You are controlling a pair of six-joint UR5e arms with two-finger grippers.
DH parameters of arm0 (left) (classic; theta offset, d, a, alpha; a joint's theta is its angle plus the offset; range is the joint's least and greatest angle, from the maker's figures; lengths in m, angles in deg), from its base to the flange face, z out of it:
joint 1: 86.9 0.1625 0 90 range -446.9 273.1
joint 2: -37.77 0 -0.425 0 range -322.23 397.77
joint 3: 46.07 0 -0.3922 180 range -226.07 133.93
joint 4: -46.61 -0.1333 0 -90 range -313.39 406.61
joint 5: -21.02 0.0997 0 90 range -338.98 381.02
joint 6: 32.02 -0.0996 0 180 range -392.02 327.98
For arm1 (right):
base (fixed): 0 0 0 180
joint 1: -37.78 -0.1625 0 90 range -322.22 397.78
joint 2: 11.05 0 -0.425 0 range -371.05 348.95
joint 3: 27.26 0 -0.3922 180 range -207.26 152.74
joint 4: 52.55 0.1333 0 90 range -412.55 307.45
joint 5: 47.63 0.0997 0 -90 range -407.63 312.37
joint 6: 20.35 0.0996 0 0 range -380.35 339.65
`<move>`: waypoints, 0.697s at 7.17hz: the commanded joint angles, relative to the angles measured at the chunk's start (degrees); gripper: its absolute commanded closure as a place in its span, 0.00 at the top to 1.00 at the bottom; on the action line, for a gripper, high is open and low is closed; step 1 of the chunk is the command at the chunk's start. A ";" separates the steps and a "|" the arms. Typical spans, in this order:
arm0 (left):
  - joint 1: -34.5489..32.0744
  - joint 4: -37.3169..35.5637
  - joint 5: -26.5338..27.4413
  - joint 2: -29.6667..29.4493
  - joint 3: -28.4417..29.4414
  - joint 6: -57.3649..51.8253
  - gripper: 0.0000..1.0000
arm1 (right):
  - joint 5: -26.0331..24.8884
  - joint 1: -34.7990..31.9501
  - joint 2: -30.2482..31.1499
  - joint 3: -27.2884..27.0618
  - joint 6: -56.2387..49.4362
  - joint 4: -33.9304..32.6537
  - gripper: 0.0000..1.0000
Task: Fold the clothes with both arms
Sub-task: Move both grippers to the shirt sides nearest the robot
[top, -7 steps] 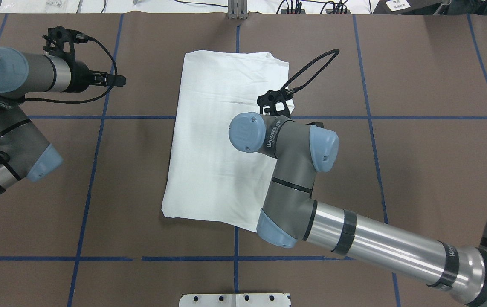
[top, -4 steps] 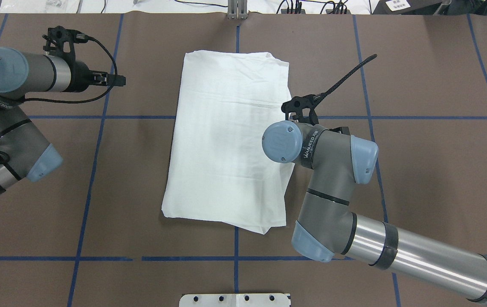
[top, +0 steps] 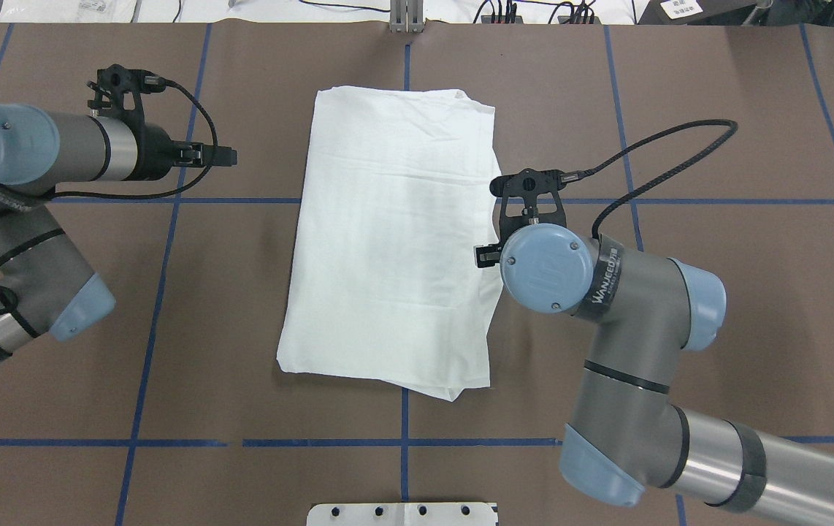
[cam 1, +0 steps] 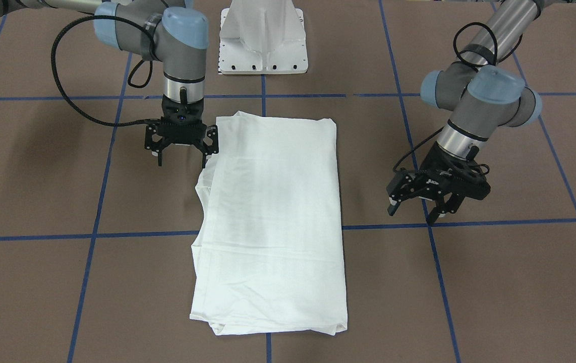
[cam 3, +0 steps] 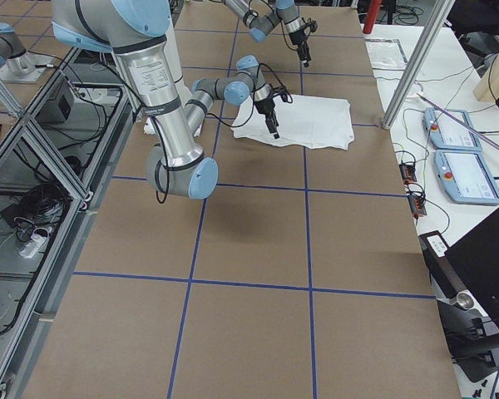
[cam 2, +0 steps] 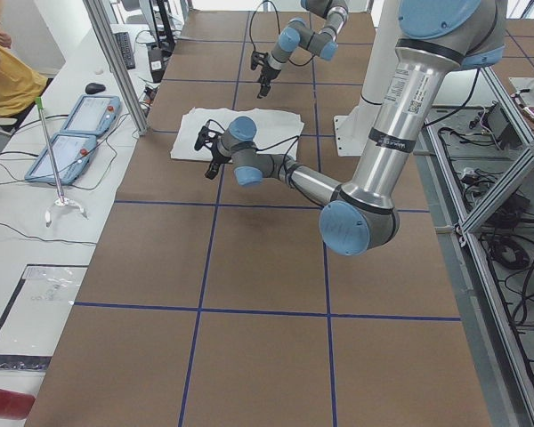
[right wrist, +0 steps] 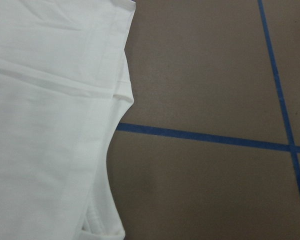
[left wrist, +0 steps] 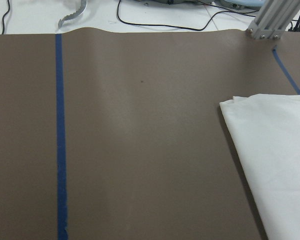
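The white T-shirt (top: 395,241) lies folded into a long rectangle at the table's middle, plain side up, no print showing; it also shows in the front view (cam 1: 273,217). My right gripper (cam 1: 182,160) is open and empty, pointing down just beside the shirt's right edge, one fingertip (cam 1: 205,161) close to the cloth. In the overhead view the wrist hides it, apart from a finger (top: 485,256). The right wrist view shows that shirt edge (right wrist: 45,125). My left gripper (cam 1: 414,212) is open and empty, over bare table left of the shirt; it also shows overhead (top: 229,155).
The white pedestal base (cam 1: 263,40) stands at the robot's edge of the table. Blue tape lines (top: 169,292) cross the brown cover. An aluminium post (top: 406,14) and cables sit past the far edge. Tablets (cam 2: 80,124) lie on the side bench.
My right arm has lifted a little near the shirt's right edge, and its cable has followed. My left gripper has shifted slightly toward the shirt.
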 commanded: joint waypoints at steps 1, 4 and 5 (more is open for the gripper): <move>6.33 -0.12 0.55 10.39 -13.04 6.43 1.00 | -0.03 4.58 7.75 -7.25 10.99 10.68 1.00; 15.13 -0.21 7.99 13.78 -17.32 16.71 1.00 | -4.77 9.43 9.98 -10.00 25.34 14.32 1.00; 17.33 -0.30 9.94 13.78 -17.23 18.75 1.00 | -5.65 10.57 13.21 -10.00 26.85 20.25 1.00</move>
